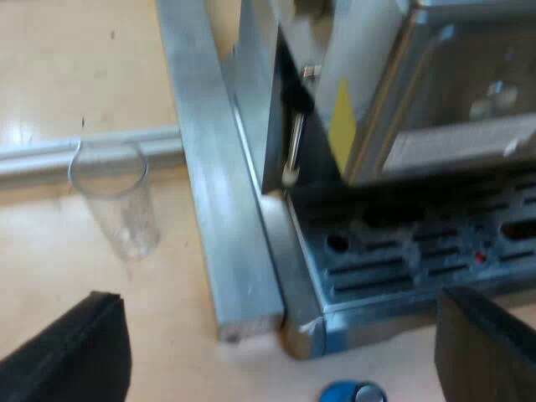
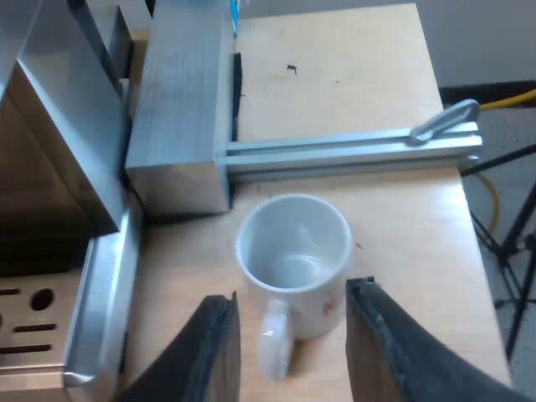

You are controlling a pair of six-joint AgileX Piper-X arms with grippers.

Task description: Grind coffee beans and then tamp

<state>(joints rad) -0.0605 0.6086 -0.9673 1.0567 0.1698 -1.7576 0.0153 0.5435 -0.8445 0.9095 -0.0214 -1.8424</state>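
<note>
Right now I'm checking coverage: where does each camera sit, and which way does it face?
Left wrist view: rides the left arm, looking down at the front of the espresso machine, a measuring glass and a blue tamper; left gripper open.
Right wrist view: rides the right arm, looking down at a white mug; right gripper open astride its handle.
Shared: the espresso machine.

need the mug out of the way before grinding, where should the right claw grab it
Take the handle, coming down from the side facing the right claw. The mug stands upright, mouth up, and its handle points straight back into the open claw, so closing on it likely needs little turning.
</note>
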